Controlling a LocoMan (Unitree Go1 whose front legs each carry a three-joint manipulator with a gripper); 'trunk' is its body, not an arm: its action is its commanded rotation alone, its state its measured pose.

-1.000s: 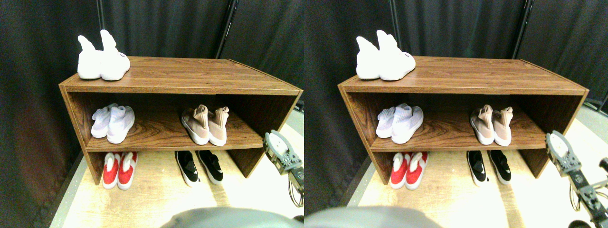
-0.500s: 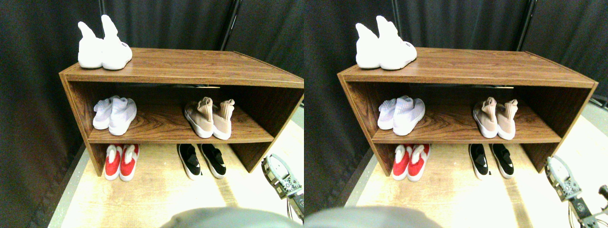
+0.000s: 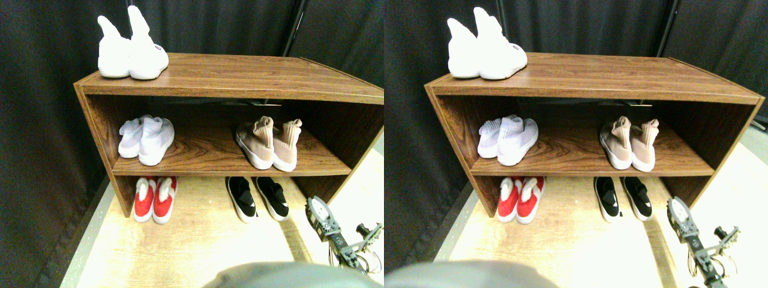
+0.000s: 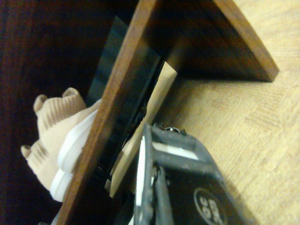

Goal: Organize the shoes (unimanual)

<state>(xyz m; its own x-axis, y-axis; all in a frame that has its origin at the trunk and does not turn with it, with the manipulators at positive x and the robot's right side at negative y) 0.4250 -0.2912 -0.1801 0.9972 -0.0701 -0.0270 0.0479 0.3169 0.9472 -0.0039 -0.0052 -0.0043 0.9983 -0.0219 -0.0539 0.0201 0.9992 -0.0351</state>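
The beige-tan shoes (image 3: 269, 144) stand as a pair on the right of the middle shelf, heels toward me; the wrist view shows them (image 4: 54, 140) beyond the shelf board's edge. On the floor under that shelf, the black shoes (image 3: 258, 198) with white soles lie side by side. My right gripper (image 3: 318, 211) hovers low over the floor, just right of the black pair and apart from it, in front of the rack's right side panel. Nothing is in it. Its dark jaw frame (image 4: 180, 187) fills the lower part of the wrist view.
The wooden shoe rack (image 3: 228, 78) carries an all-white high-cuff pair (image 3: 131, 54) on top at the left. A pale white pair (image 3: 146, 139) sits on the middle shelf's left. A red-and-white pair (image 3: 154, 199) lies on the floor below. Black curtains hang behind.
The camera has shifted, so the rack looks closer. My gripper has dropped from mid-shelf height to near the floor and moved left toward the black pair. No shoes moved.
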